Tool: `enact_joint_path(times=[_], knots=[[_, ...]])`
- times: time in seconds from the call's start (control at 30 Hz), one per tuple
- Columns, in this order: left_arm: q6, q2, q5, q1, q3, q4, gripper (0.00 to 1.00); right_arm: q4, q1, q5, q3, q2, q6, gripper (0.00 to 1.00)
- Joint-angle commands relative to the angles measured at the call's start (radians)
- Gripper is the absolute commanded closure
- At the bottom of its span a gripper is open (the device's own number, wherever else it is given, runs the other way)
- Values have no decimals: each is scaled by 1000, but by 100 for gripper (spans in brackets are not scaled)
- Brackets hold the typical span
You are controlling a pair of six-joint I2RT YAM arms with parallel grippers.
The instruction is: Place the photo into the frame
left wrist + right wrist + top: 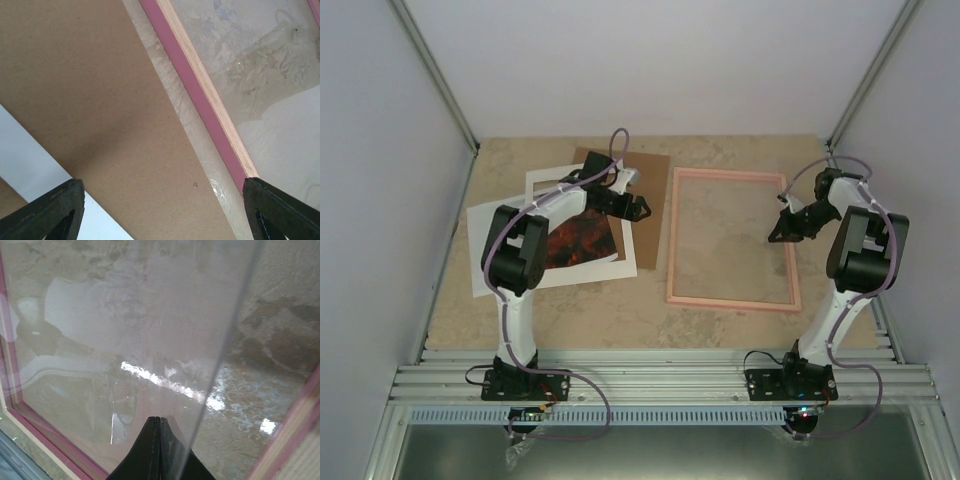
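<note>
The thin pink frame [732,300] lies flat at centre right. The photo [582,240], red-orange on dark, lies at the left on a white sheet, partly hidden by my left arm. My left gripper [639,208] is open and empty; in the left wrist view [162,212] it hovers over the brown backing board [90,90], beside the frame's left rail [195,95]. My right gripper [781,232] is shut inside the frame's right side. In the right wrist view [161,422] its tips meet at a clear pane [125,315] whose edge runs slantwise over them.
The white mat border [545,185] lies under my left arm, overlapping the brown board [645,165]. A white sheet [485,255] lies under the photo. Grey walls close in the table on three sides; a metal rail runs along the near edge.
</note>
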Motion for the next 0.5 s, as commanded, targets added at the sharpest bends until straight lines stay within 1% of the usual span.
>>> enact_joint_path(times=[0.0,0.47], knots=[[-5,31,-13,-10,30,23,11,-27,-6,38,-5,-13,-22,100],[-7,49,-45,-20,46,15,11,-43,-10,59,34,6,-47,100]])
